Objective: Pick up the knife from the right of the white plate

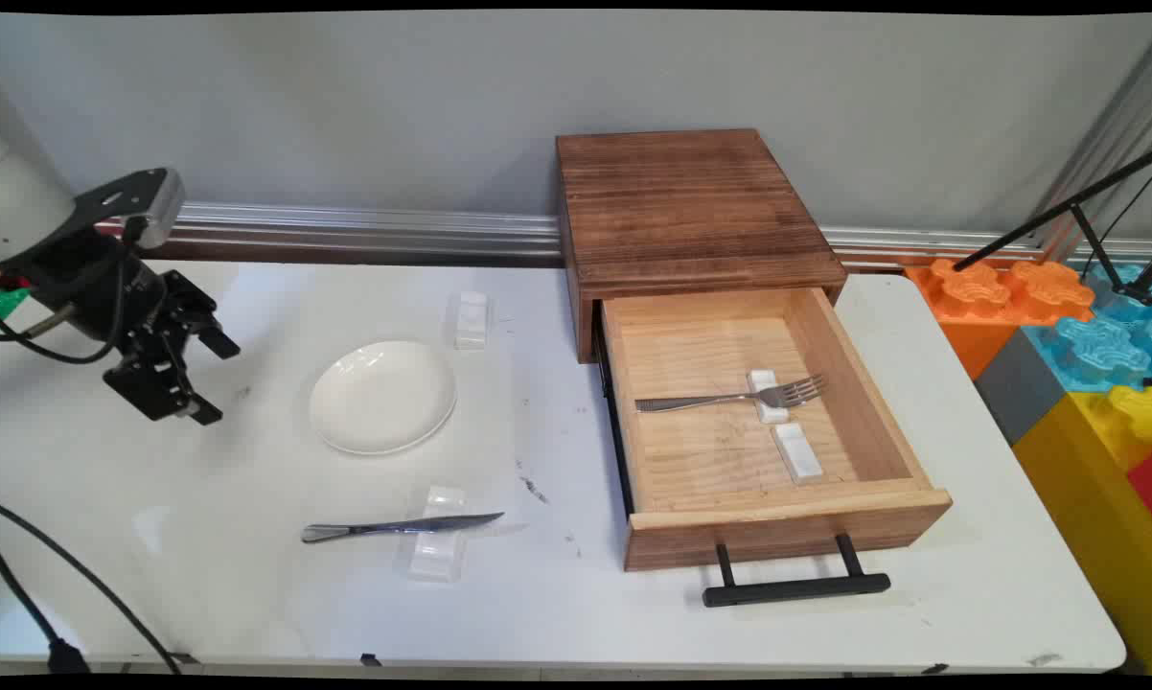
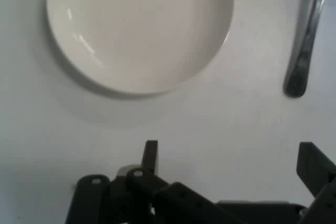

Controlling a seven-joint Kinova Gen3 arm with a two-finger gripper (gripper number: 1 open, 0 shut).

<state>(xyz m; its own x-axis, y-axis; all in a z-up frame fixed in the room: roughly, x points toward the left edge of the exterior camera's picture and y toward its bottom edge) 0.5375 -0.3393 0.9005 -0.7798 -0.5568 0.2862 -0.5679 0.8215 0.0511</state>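
Note:
My black gripper hangs open above the table's left side, holding nothing. Nearest to it is an empty white plate, a little to its right; in the hand view the plate fills the top and the two fingertips stand wide apart over bare table. A metal knife lies across a clear rest near the front edge; its handle end shows at the hand view's right.
A wooden box stands at the back with its drawer pulled out. Inside lie a fork on a white rest and a second white rest. Another white rest sits behind the plate. Coloured foam blocks stand at right.

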